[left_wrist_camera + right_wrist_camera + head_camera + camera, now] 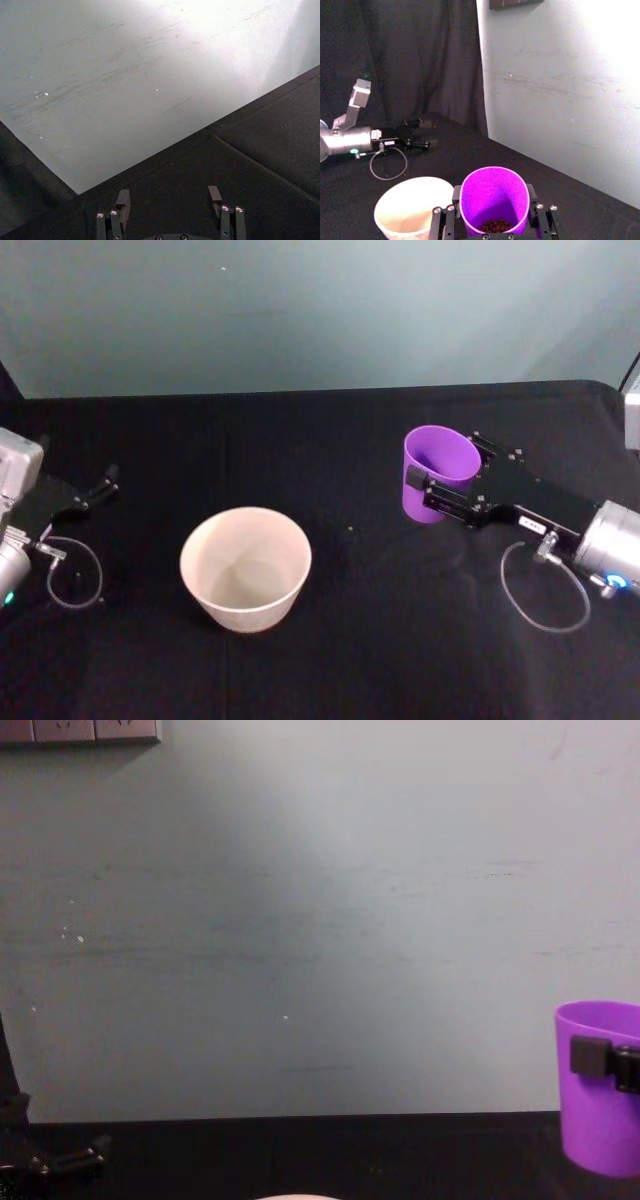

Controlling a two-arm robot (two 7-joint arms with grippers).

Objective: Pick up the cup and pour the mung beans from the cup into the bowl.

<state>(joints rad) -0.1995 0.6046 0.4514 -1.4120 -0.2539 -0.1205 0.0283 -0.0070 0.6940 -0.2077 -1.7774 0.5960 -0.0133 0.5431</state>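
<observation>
Your right gripper is clamped on the purple cup, one finger against each side of its wall, and holds it upright. Mung beans lie in the cup's bottom, between those fingers. You'll find the bowl well off to that gripper's left, on the black table. Your left gripper sits to the left of the bowl, fingers apart.
</observation>
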